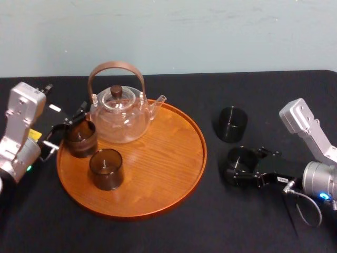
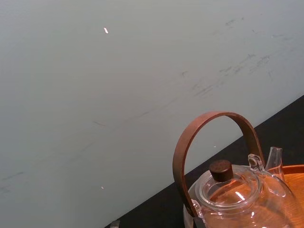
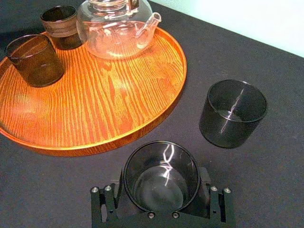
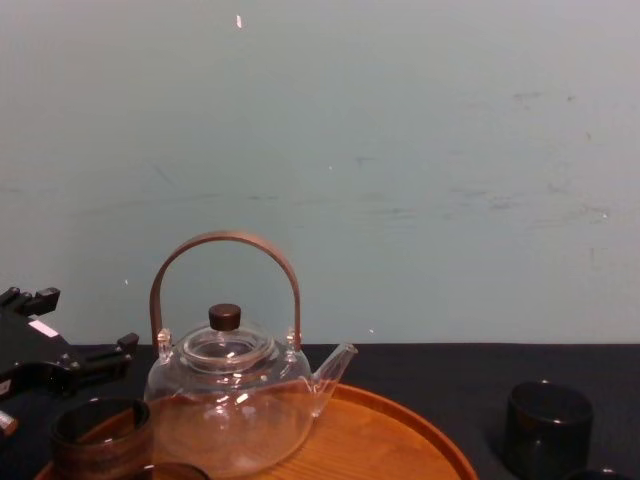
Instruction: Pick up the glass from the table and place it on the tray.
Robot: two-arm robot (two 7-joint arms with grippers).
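Head view, lower right of the frame: the right gripper (image 1: 242, 166) reaches in from the right edge, low over the black table (image 1: 263, 226). Its jaws are open around the two sides of the glass (image 1: 241, 158), a small smoky tumbler. The glass stands upright on the table, just right of the tray and not on it. The right wrist view shows the glass standing between the two black fingers (image 3: 107, 204), its open mouth facing up.

A little farther back, a second dark tumbler (image 1: 232, 124) stands free on the table.

The round wooden tray (image 1: 158, 158) fills the centre left of the frame. A brown tumbler (image 1: 106, 168) stands on its near left part. Behind it another tumbler (image 1: 80, 138) sits by the tray's left rim. The left gripper (image 1: 67, 129) is right beside that tumbler, and it is open.

At the back of the tray stands a clear glass teapot (image 1: 120, 118) with an arched wooden handle. A pale wall (image 1: 168, 31) lies beyond.
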